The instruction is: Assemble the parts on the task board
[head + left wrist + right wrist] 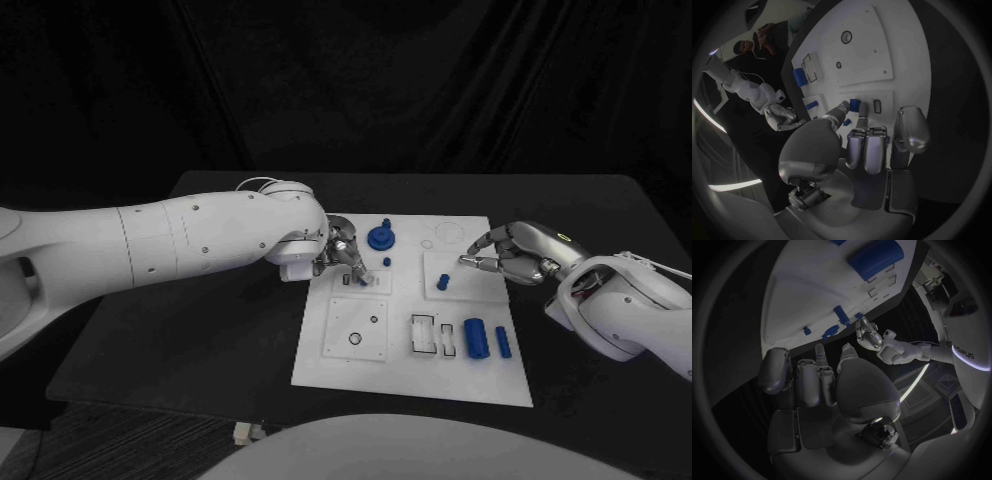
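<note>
The white task board lies in the middle of the black table. My left hand hovers over its far left corner, thumb and a finger closed round a small blue part. A blue round knob and a small blue peg stand just beside that hand. My right hand hangs at the board's right edge with its fingers loosely bent and nothing in them. Another blue part lies on the board a little in front of it.
A blue cylinder and a long blue piece lie at the board's near right, beside open rectangular slots. A round recess marks the far right corner. Bare black table surrounds the board.
</note>
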Controlling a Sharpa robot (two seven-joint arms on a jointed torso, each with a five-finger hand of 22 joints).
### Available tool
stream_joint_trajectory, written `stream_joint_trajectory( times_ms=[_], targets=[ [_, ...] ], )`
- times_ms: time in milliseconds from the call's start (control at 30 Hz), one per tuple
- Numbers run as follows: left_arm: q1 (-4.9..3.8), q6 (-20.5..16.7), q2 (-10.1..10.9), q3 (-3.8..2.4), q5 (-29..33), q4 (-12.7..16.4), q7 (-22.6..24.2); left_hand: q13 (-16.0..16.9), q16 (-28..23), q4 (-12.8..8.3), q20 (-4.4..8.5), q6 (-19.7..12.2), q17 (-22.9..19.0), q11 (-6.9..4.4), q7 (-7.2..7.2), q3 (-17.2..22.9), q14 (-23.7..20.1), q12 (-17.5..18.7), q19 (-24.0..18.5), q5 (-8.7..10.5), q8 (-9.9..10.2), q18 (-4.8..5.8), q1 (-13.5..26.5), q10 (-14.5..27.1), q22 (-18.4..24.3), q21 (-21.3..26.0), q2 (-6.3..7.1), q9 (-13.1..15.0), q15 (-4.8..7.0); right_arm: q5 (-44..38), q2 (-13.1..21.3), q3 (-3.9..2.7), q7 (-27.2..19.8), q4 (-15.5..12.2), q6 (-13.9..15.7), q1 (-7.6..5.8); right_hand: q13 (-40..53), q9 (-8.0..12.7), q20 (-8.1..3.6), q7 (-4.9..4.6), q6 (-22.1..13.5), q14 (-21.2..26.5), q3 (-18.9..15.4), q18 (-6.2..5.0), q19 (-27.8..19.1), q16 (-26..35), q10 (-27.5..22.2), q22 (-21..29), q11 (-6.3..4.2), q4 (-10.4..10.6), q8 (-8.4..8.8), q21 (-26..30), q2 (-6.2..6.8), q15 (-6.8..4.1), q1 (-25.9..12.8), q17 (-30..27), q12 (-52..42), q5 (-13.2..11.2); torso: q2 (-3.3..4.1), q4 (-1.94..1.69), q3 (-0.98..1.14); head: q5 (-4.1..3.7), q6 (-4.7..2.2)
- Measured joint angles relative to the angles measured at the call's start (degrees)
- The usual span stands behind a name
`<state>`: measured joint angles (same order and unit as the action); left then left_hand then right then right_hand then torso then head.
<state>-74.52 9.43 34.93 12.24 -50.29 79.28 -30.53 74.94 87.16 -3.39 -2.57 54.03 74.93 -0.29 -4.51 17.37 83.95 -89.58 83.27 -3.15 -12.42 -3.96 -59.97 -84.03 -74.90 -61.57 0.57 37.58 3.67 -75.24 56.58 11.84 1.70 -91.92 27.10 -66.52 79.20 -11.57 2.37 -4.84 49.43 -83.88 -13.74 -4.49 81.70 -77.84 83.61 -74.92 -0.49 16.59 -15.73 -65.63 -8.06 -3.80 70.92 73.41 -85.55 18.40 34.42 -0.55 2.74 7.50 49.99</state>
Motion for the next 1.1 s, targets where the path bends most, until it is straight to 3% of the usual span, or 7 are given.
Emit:
stream_joint_trajectory(
  times_ms=[633, 867, 967, 1100],
  targets=[
    [0.0, -0.45, 0.61, 0.0, -0.08, 1.06, 0.06, -0.01, 0.0, 1.82, 0.0, 0.0, -0.01, 0.0, 0.0, -3.05, 0.1, 0.0, 0.0, 0.0, -0.01, 0.0, 1.11, 0.0, 0.0, 0.22, 0.22, 0.32, -0.1, 0.01, -0.08, 0.0, 0.0, 0.04, -0.06, 0.04, 0.0, -0.01, 0.0, 0.0, 0.0, 0.0, 0.0, 0.01, 0.0, 0.0, 0.0, 0.01, 0.0, 0.0, 0.0, 0.0, 0.0, 0.0, 0.0, 0.01, -0.11, 0.0, 0.02, -0.01, 0.01, 0.08, 0.0],
    [0.0, -0.98, 0.49, 0.0, -0.09, 1.14, -0.34, -0.01, 0.01, 2.79, 0.0, 0.97, -0.01, 0.0, 0.53, -4.5, 0.1, 0.0, 0.0, 0.0, -1.8, 0.0, 0.81, 0.0, -0.04, 0.22, -0.08, 1.41, -0.1, 0.01, -0.1, 0.0, -0.01, 0.04, -0.06, 0.06, 0.0, -0.01, 0.0, 0.0, 0.0, 0.0, 0.0, 0.01, 0.0, 0.0, 0.0, 0.01, 0.0, 0.0, 0.0, 0.0, 0.0, 0.0, 0.0, 0.01, -0.11, 0.0, 0.03, -0.01, 0.01, 0.08, 0.0],
    [0.0, -1.09, 0.27, 0.0, -0.1, 1.07, -0.59, -0.01, 0.01, 2.86, 0.0, 1.26, -0.02, 0.0, 0.82, -5.2, 0.1, 0.0, 0.0, -0.81, -3.2, 0.0, -0.06, 0.0, -0.05, 0.22, -0.95, 2.58, -0.1, 0.01, -0.1, 0.0, -0.02, 0.04, -0.07, 0.07, 0.0, -0.01, 0.0, 0.0, 0.0, 0.0, 0.0, 0.0, 0.0, 0.0, 0.0, 0.01, 0.0, 0.0, 0.0, 0.0, 0.0, 0.0, 0.0, 0.01, -0.11, 0.0, 0.03, -0.01, 0.0, 0.08, 0.0],
    [0.0, -1.12, -0.02, 0.0, -0.11, 1.0, -0.83, -0.01, 0.01, 3.24, 0.23, 0.92, -0.02, -0.43, 1.16, -5.89, 0.02, 0.0, 0.22, -4.06, -5.11, 0.0, -1.38, 0.01, -0.05, 0.22, -1.6, 4.68, 0.27, 0.01, -0.12, 0.0, -0.02, 0.04, -0.07, 0.09, 0.0, -0.01, 0.0, 0.0, 0.0, 0.0, 0.0, 0.01, 0.0, 0.0, 0.0, 0.01, 0.0, 0.0, 0.0, 0.0, 0.0, 0.0, 0.0, 0.01, -0.1, 0.0, 0.02, -0.01, 0.01, 0.09, 0.0]
  ],
)
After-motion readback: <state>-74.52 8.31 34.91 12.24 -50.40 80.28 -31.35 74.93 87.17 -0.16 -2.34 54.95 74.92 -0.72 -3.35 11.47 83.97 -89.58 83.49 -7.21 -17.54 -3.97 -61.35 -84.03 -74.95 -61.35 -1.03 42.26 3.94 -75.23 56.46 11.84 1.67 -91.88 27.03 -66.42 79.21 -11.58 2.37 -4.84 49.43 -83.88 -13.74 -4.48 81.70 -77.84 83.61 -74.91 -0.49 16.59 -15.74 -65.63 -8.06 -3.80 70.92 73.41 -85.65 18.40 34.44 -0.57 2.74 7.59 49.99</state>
